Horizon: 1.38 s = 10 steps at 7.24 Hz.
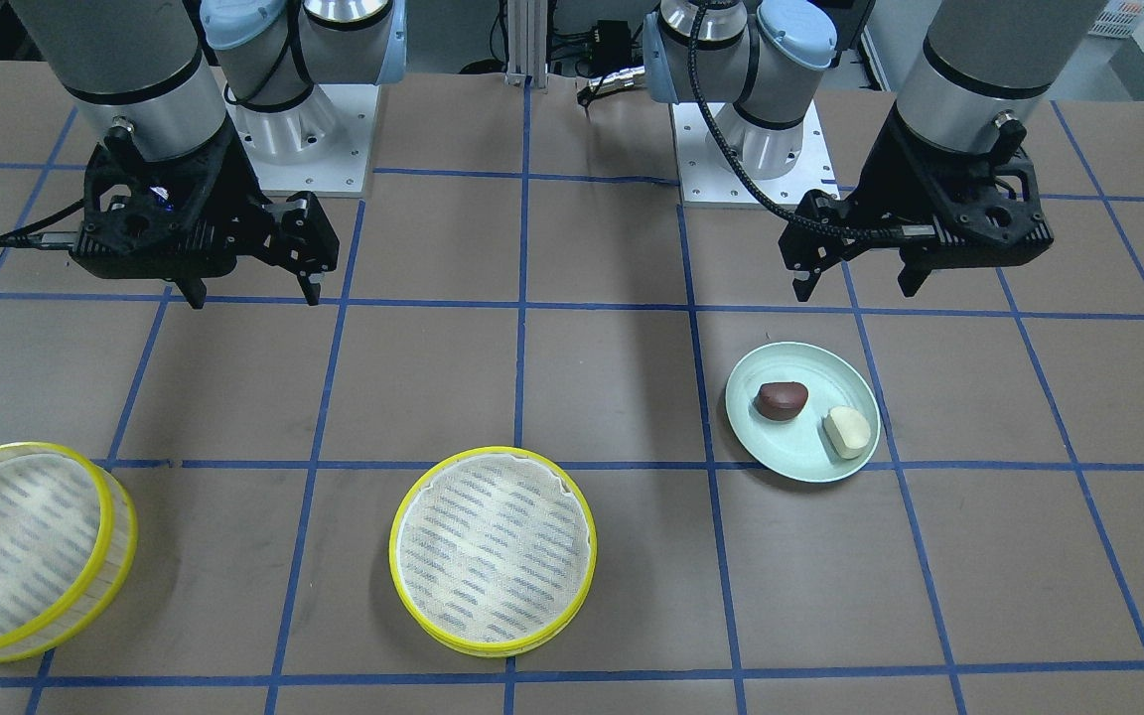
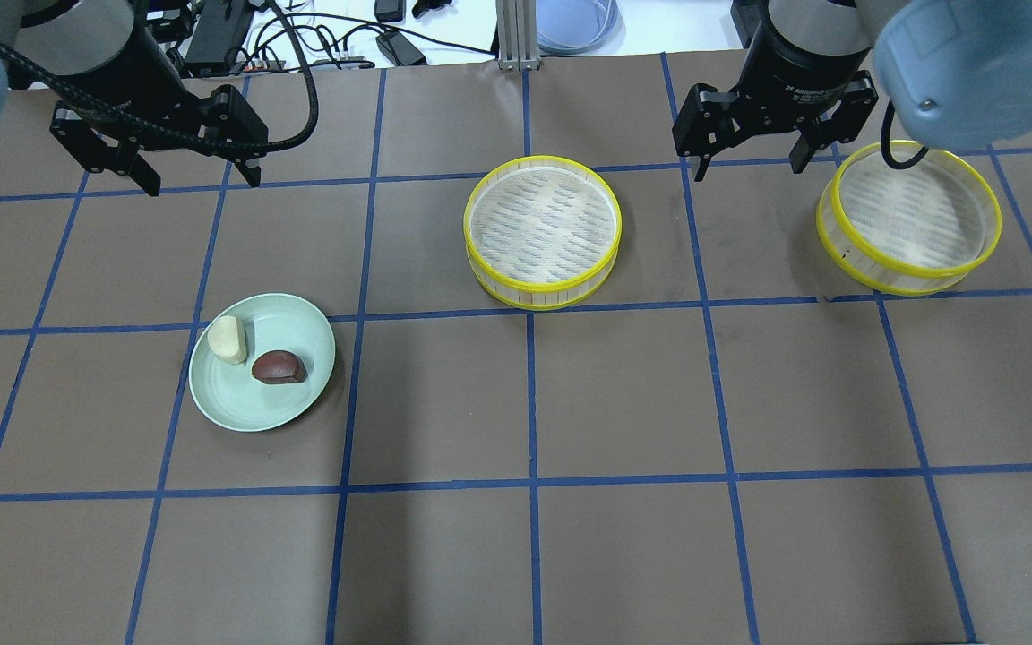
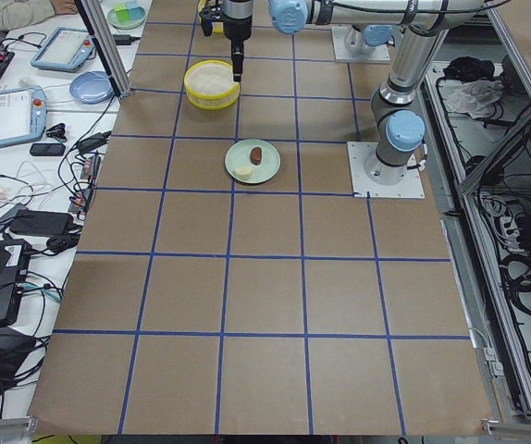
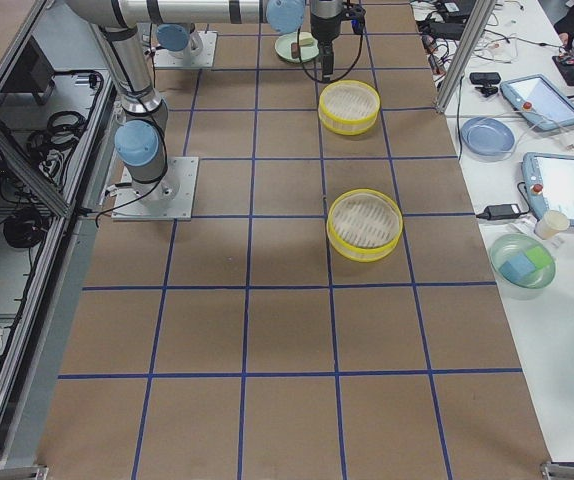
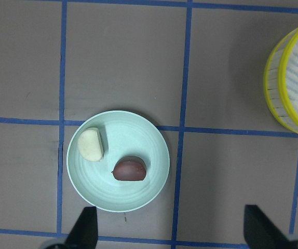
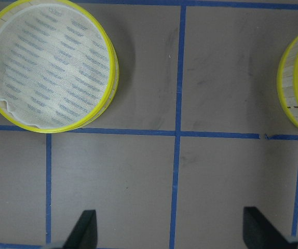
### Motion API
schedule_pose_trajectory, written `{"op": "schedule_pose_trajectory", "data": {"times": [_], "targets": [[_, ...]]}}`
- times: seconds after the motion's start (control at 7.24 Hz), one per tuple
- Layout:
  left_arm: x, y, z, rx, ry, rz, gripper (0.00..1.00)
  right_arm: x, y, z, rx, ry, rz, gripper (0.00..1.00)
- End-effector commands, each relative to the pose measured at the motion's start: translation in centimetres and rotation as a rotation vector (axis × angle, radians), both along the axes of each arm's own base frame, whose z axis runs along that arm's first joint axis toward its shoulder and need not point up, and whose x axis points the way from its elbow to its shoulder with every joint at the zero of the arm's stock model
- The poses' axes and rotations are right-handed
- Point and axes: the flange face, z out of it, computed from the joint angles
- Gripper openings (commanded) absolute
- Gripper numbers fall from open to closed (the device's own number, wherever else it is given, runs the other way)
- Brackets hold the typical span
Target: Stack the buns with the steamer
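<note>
Overhead exterior shows dark bun (image 2: 279, 367) and pale bun (image 2: 227, 340) on the plate (image 2: 238, 417). Right of it on the desk (image 2: 623, 403) sit the near tray (image 2: 541, 291), then the far tray (image 2: 910, 279). Beyond the plate, left fingers (image 2: 150, 179) and, farther right, right fingers (image 2: 698, 166) spread wide, empty. Opening step, probably: left descends onto a bun.

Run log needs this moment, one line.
left tool open | right tool open | red-brown bun, cream bun on mint-green plate | yellow-rimmed mesh trays empty
</note>
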Motion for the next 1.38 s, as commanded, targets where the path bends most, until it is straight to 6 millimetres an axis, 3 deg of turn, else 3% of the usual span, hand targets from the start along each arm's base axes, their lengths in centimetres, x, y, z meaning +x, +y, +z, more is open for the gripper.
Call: {"op": "schedule_pose_trajectory", "data": {"times": [0.0,0.41,0.69,0.83,0.97,1.11,1.24], "targets": [[0.0,0.0,0.0,-0.002,0.0,-0.001,1.0,-0.1,0.2,0.4,-0.007,0.001,0.012,1.0],[0.3,-0.2,-0.4,0.003,-0.001,0.004,1.0,0.2,0.4,-0.3,0.019,-0.001,-0.014,1.0],[1.0,-0.3,-1.9,0.026,-0.001,0.016,1.0,-1.5,-0.4,-1.0,0.038,-0.011,-0.036,1.0],[2.2,-0.5,-3.3,0.052,0.0,0.041,1.0,-4.2,-1.1,-0.9,0.03,0.002,-0.071,1.0],[4.9,-1.0,-5.2,0.076,0.007,0.091,1.0,-8.2,-2.2,-0.4,-0.011,0.002,-0.08,1.0],[6.6,-1.8,-8.1,0.094,0.01,0.12,1.0,-12.2,-3.0,-1.0,-0.003,-0.002,-0.095,1.0],[6.9,-2.6,-10.8,0.096,0.009,0.122,1.0,-15.8,-3.9,-2.0,0.013,0.007,-0.106,1.0]]}}
